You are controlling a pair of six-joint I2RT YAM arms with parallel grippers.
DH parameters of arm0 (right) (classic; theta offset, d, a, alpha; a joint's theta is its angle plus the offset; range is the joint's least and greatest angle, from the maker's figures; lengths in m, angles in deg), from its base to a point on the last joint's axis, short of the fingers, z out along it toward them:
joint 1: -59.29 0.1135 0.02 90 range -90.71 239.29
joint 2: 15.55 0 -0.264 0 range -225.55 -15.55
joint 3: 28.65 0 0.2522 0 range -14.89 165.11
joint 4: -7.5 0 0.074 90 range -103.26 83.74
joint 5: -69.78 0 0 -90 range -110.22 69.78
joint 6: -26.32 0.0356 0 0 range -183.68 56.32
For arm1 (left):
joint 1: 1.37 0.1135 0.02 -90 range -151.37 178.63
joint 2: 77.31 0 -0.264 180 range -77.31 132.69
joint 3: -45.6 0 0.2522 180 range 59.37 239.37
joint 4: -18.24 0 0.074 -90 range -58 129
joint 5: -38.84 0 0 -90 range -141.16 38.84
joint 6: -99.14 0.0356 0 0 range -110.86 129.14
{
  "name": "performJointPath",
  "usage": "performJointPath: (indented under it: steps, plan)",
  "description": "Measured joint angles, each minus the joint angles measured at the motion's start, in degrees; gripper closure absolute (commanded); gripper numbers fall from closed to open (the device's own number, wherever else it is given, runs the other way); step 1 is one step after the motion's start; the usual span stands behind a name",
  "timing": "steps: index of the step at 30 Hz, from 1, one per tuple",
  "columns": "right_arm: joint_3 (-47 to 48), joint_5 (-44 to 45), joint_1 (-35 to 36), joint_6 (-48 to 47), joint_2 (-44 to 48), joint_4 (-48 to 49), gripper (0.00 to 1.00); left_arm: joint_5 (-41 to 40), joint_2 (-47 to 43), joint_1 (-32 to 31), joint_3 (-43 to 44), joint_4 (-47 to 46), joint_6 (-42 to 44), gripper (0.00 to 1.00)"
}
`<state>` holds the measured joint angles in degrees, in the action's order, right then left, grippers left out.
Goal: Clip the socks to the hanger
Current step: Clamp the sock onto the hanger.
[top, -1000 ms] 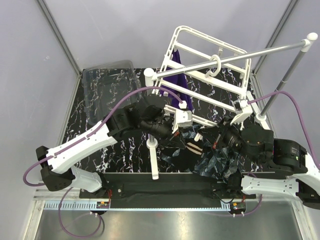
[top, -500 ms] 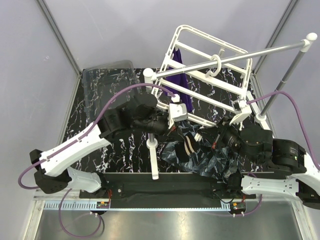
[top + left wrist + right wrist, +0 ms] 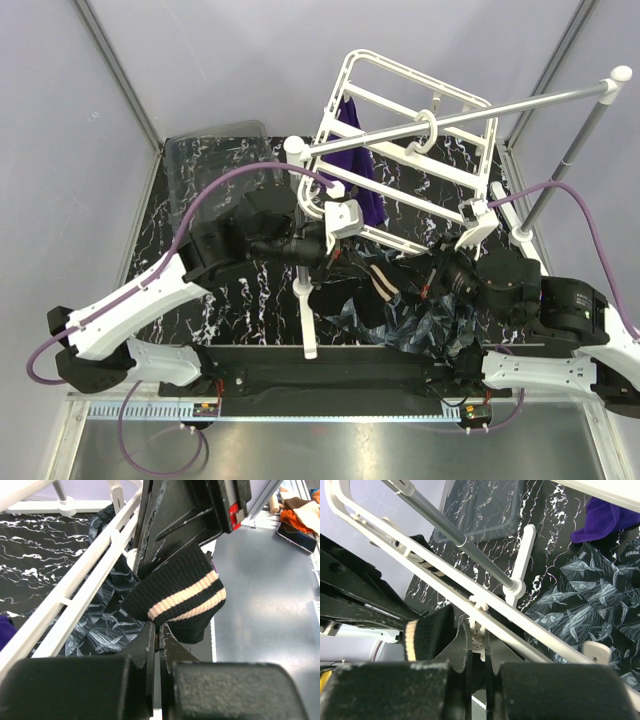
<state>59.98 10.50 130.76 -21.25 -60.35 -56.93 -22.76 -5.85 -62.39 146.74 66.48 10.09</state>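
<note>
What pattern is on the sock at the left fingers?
The sock is black with two cream stripes; left wrist view.

Plain lilac-grey walls (image 3: 200,60) all round, metal struts (image 3: 117,75) in the corners. Black marble-look table (image 3: 260,300) with white veins. Dull steel floor (image 3: 350,450) out front, pale rail (image 3: 330,411) along its edge. Soft, even light. Orange and tan clutter (image 3: 300,515) way off to one side.

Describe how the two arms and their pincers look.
Both arms have white shell links and black joint housings: left arm, right arm. A purple cable loops along each. The left pincer and right pincer have flat matte black fingers.
</note>
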Motion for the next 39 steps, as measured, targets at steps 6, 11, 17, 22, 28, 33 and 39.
performJointPath:
  steps: [6,11,17,22,28,33,39]
  plan:
    - [0.00,-0.20,0.00,0.00,0.13,0.22,1.00,-0.50,-0.37,0.00,-3.04,-0.33,-0.37,1.00]
    - [0.00,-0.20,0.00,0.00,0.92,0.22,1.00,-3.50,-4.26,0.00,-8.52,-1.27,-1.29,1.00]
    - [0.00,-0.22,0.00,0.02,1.07,0.22,1.00,-8.15,-10.99,-0.68,-13.97,-4.61,-2.36,1.00]
    - [0.02,-0.20,0.00,0.04,0.66,0.24,1.00,-10.05,-11.04,-1.20,-14.93,-7.02,-2.32,1.00]
    - [0.02,-0.17,0.00,0.07,0.63,0.24,1.00,-10.47,-10.60,-2.10,-15.93,-7.63,-1.84,1.00]
    - [0.13,-0.20,0.00,0.04,0.63,0.24,1.00,-10.47,-10.62,-2.27,-17.38,-8.07,-0.87,1.00]
    - [0.11,-0.20,0.00,0.04,0.63,0.24,1.00,-10.43,-10.58,-2.29,-17.68,-8.55,-0.48,1.00]
